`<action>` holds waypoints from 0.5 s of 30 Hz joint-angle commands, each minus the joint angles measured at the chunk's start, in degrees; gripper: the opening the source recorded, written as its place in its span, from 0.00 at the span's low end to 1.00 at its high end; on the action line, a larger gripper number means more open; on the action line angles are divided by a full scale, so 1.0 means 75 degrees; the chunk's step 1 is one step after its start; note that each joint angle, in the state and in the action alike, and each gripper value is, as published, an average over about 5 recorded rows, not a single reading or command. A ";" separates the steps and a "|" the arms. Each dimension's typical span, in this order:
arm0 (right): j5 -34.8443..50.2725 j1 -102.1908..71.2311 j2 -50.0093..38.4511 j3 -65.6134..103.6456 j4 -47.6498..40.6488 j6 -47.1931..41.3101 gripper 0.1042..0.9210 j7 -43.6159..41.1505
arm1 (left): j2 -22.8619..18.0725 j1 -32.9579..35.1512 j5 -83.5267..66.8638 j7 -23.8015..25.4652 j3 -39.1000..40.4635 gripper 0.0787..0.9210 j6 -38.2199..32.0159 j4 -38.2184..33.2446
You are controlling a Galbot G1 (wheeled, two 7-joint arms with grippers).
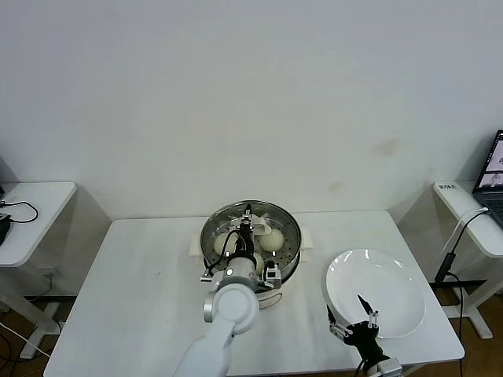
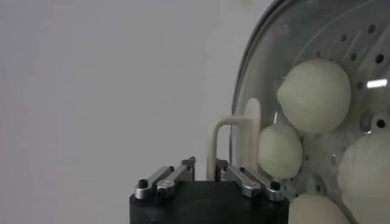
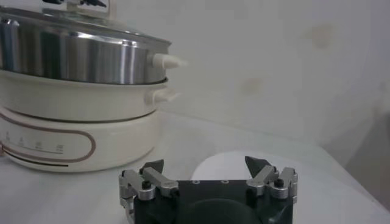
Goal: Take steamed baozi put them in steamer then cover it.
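Observation:
The steamer [image 1: 292, 236] stands at the table's middle on its white base [image 3: 79, 140], its steel wall [image 3: 79, 61] showing in the right wrist view. The glass cover [image 1: 277, 221] lies on it. Through the glass I see baozi [image 1: 273, 239], also close up [image 2: 314, 95] [image 2: 280, 150]. My left gripper [image 1: 248, 228] hangs over the cover; its jaws [image 2: 206, 164] stand either side of the cream handle [image 2: 211, 146] with a small gap on one side. My right gripper [image 1: 352, 316] waits open at the near right, above the plate's edge, and is empty in its own view [image 3: 204, 163].
A flat white plate [image 1: 393, 287] lies right of the steamer, bare, and shows beyond the right fingers [image 3: 228, 173]. A side table [image 1: 31, 212] stands at the left. Another at the right carries a laptop [image 1: 493, 177] with a cable hanging down.

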 commanded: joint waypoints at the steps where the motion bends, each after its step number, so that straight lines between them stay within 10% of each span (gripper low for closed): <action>1: -0.0012 -0.0014 0.0010 -0.0011 0.0011 0.0001 0.88 -0.0001 | 0.0122 0.0377 -0.0069 0.0000 0.0058 0.43 -0.0028 -0.0715; 15: -0.0009 -0.0084 -0.0038 -0.0016 -0.0001 0.0019 0.88 -0.0001 | 0.1358 0.3014 -0.1798 -0.1460 -0.0297 0.87 -0.0750 -0.3865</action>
